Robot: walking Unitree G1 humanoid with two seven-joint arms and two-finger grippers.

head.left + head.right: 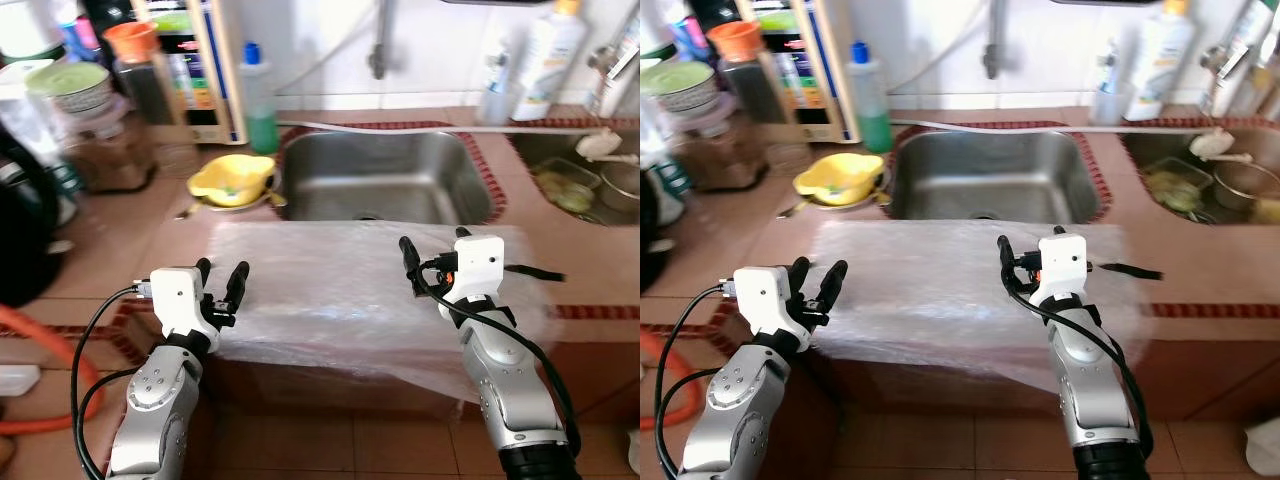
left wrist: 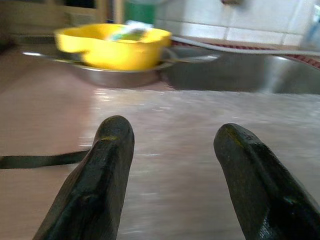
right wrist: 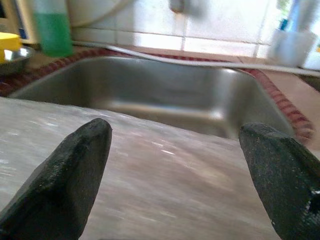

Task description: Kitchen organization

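A tiled kitchen counter [image 1: 110,225] with a clear plastic sheet [image 1: 340,290] draped over its front edge, both grippers poised at it.

Nearest, the left gripper [image 1: 222,284] hovers at the sheet's left corner and the right gripper [image 1: 432,250] over its right part, each with fingers spread and nothing between them, seemingly placed to take the sheet from both sides. Behind lies the steel sink [image 1: 385,175], a yellow dish [image 1: 232,178] in a metal bowl beside it, then a green soap bottle [image 1: 259,100] and jars along the wall.
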